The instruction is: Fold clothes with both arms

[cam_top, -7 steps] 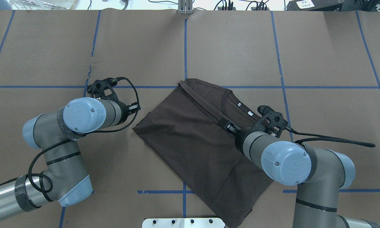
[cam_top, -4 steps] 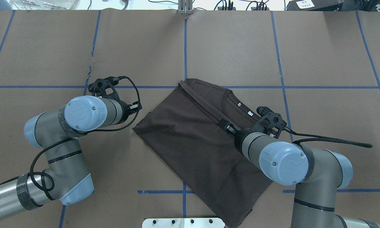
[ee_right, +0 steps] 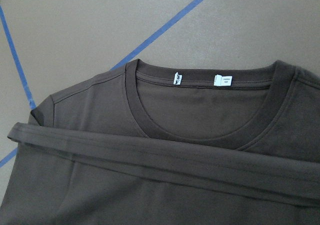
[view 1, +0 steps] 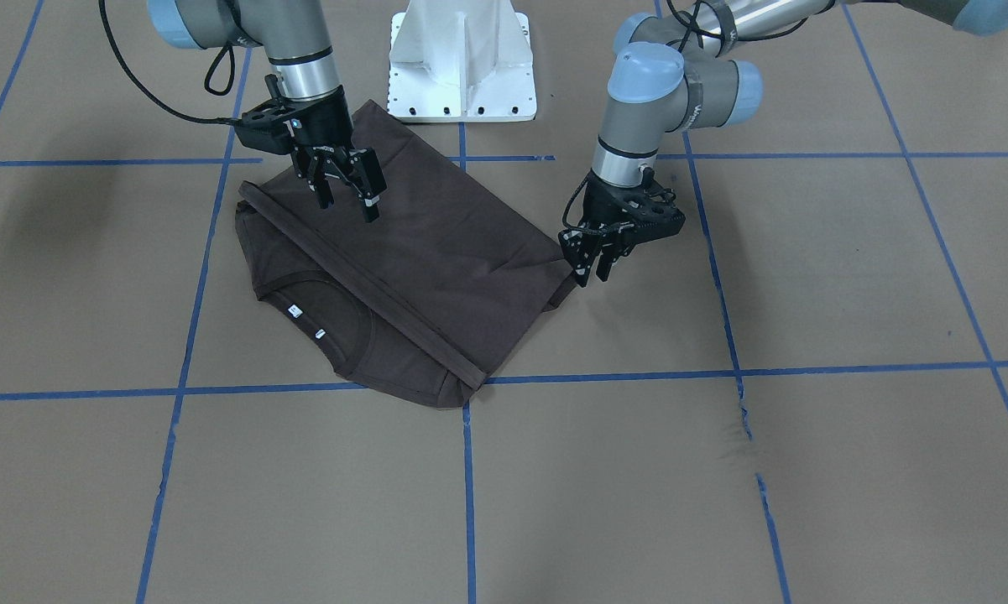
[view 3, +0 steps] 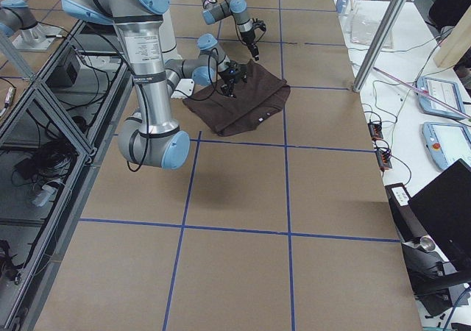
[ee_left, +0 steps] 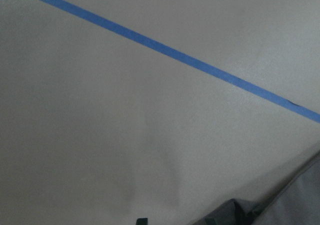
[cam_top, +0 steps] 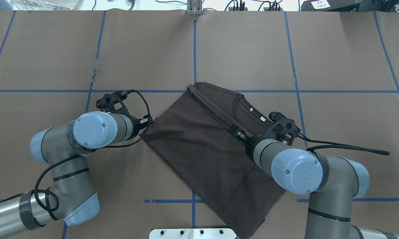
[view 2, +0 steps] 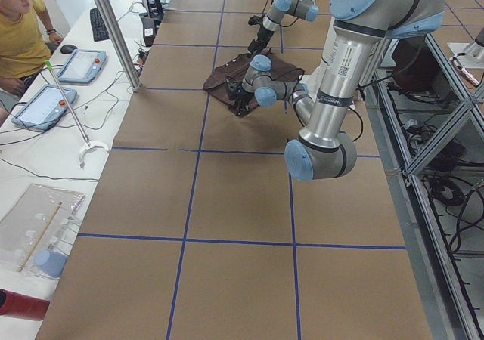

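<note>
The brown paper-covered surface point(cam_top: 246, 49) marked with blue tape lines point(cam_top: 195, 49) lies bare on all sides of the dark grey-brown short-sleeved T-shirt point(cam_top: 199, 146), with wide room toward the far edge and both ends; a white bolted pedestal base point(view 1: 460, 63) stands just behind the shirt on the robot's side. The shirt lies near the middle of the surface, set at a slant, its lower part folded up so that the hem band point(ee_right: 150, 157) crosses just below the ribbed round collar point(ee_right: 135, 110). Two small white neck tags point(ee_right: 177, 78) show inside the collar.

The right black two-finger end effector point(view 1: 348, 189) hangs over the folded cloth near the hem band, fingers spread apart and holding nothing. The left black two-finger end effector point(view 1: 594, 267) sits at the shirt's side corner, fingers slightly parted; whether it touches the cloth cannot be told.
</note>
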